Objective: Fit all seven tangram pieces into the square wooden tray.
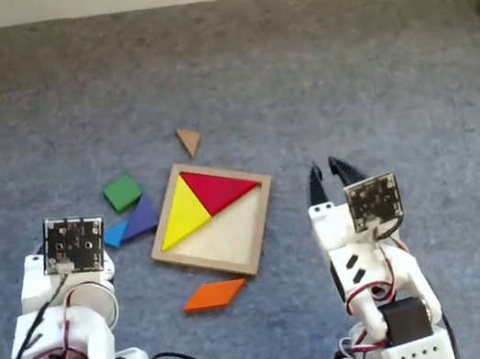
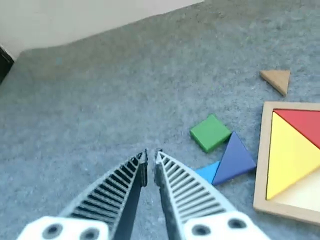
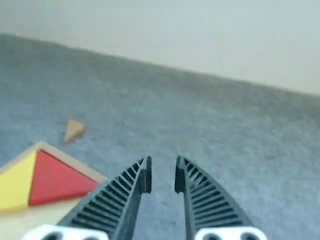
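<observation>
The square wooden tray (image 1: pixel 223 240) lies between the arms, holding a yellow triangle (image 1: pixel 181 214) and a red triangle (image 1: pixel 219 189). Loose around it on the carpet are a tan triangle (image 1: pixel 188 139), a green square (image 1: pixel 121 192), a dark blue triangle (image 1: pixel 142 217) on a light blue piece (image 1: pixel 115 235), and an orange parallelogram (image 1: pixel 214 294). My left gripper (image 2: pixel 151 159) hovers shut and empty over the carpet, short of the green square (image 2: pixel 210 132) and the blue triangle (image 2: pixel 234 157). Right of the tray, my right gripper (image 1: pixel 326 173) is slightly open, holding nothing.
Grey carpet covers the whole floor, with a pale wall along the far edge. In the right wrist view, the tray's corner (image 3: pixel 65 154), the red triangle (image 3: pixel 57 180) and the tan triangle (image 3: pixel 74 130) lie beside the fingers (image 3: pixel 145 175).
</observation>
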Available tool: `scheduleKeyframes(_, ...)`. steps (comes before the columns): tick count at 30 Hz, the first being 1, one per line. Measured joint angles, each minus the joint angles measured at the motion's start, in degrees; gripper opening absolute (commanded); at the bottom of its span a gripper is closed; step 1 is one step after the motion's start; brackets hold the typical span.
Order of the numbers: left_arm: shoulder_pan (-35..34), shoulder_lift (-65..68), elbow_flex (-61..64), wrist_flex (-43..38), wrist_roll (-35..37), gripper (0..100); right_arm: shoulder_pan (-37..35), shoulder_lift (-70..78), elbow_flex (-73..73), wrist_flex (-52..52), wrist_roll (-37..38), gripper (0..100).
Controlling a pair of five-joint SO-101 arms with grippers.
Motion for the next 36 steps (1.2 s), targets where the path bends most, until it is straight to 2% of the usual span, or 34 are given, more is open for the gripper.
scheduleKeyframes(3,0.1,9.9,-5.2,0.0,0.0,6,2.3,0.1,2.8,0.0,0.0,9.1)
scheduleKeyframes(8,0.1,29.0,-13.4,0.0,-0.4,16,6.0,0.1,3.0,0.0,0.0,9.1)
scheduleKeyframes(16,0.1,58.6,-26.7,-2.6,-0.9,18,9.5,0.1,3.0,11.8,0.0,9.1)
scheduleKeyframes(26,0.1,91.6,-44.8,-4.7,-16.0,18,9.4,0.1,3.0,24.6,0.0,9.1)
scheduleKeyframes(33,1.6,107.4,-57.4,-4.4,-24.6,23,9.4,0.1,3.0,26.5,0.0,9.1)
scheduleKeyframes(36,2.6,112.7,-62.6,-3.0,-25.8,23,9.4,0.1,3.0,26.5,0.0,9.1)
